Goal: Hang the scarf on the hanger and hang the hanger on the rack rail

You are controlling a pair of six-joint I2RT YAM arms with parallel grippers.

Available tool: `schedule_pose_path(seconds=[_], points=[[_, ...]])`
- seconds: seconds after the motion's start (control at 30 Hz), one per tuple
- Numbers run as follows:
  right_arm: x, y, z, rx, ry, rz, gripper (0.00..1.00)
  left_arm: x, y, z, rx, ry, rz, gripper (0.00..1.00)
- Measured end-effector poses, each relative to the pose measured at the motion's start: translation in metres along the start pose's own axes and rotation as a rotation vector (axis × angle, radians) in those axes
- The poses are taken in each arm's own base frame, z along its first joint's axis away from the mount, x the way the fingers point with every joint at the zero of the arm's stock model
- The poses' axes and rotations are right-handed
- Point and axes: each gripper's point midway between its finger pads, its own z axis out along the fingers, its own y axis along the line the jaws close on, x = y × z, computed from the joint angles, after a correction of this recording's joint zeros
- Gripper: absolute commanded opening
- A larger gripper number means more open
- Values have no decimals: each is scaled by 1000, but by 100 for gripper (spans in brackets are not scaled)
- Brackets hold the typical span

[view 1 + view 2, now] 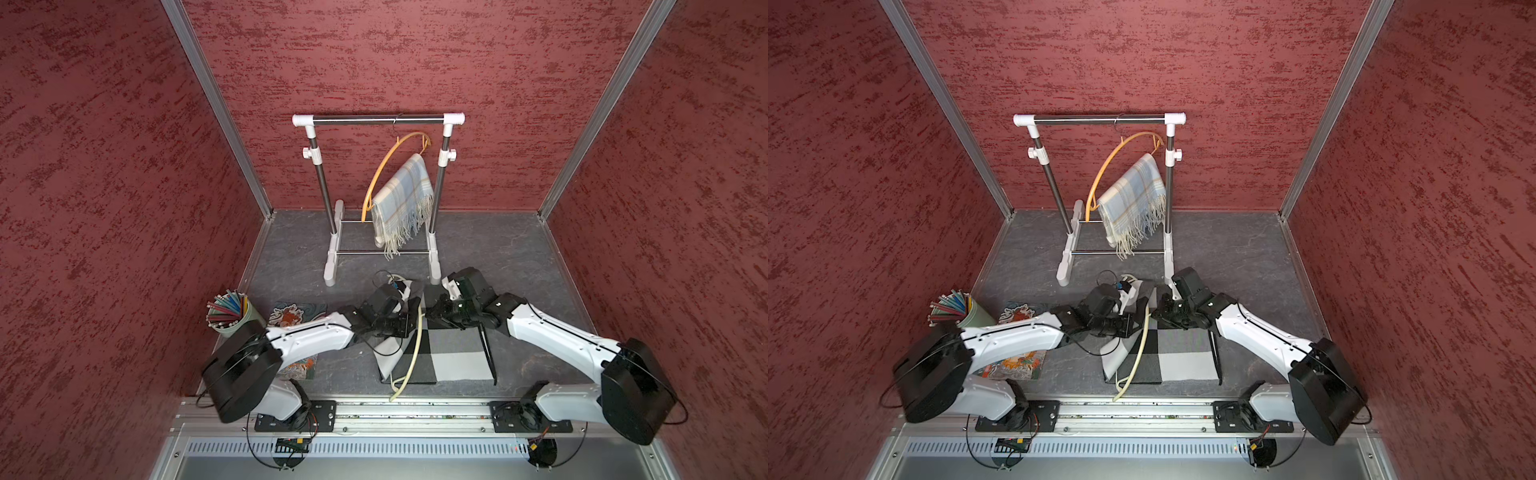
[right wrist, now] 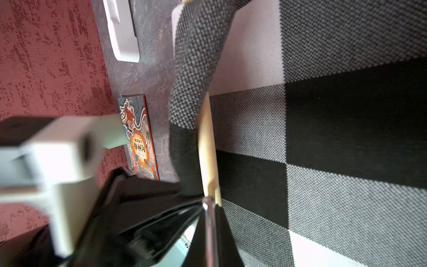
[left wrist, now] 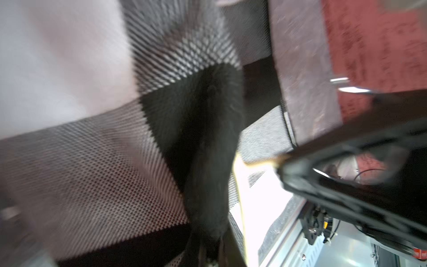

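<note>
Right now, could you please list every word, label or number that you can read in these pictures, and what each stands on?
Book cover: Chinese characters in an orange panel, seen upside down, too blurred to quote.
Red tag in the left wrist view: too small to read.
No other text shows.

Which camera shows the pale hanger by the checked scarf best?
A top view: the pale hanger shows nearly whole there, a long curve over the checked scarf. The right wrist view shows only a short stretch of it near its hook; the left wrist view, a blurred sliver.
</note>
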Motion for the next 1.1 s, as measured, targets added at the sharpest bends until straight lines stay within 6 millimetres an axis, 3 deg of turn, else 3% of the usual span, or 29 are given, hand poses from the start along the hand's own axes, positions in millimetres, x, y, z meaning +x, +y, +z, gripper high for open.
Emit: schedule_pose_path(seconds=[0.13,0.33,0.43,0.6,0.7,0.83,0.93,1.0,1.1], points=[[1,2,-3,-8,-2,-3,0,9,22,33,-16,60,-96,0],[7,1,-10,-23,0,16,0,-1,20,37,50,49,-183,2],[9,0,-11,-26,6,29,0,-1,15,39,117,65,-206,40],[10,-3,-11,-16,10,34,0,-13,1,13,235,60,-214,69],[8,-2,-13,-18,3,32,0,-27,2,-21,249,21,-229,76],[9,-7,-12,6,6,40,0,-47,-5,-69,284,-52,-202,73],[8,-6,-13,7,5,39,0,-44,-6,-92,252,-78,-183,55],[8,-6,-12,9,7,39,0,-36,-1,-96,215,-73,-187,46],[7,-5,-12,10,8,39,0,-9,15,-79,141,-4,-207,38]])
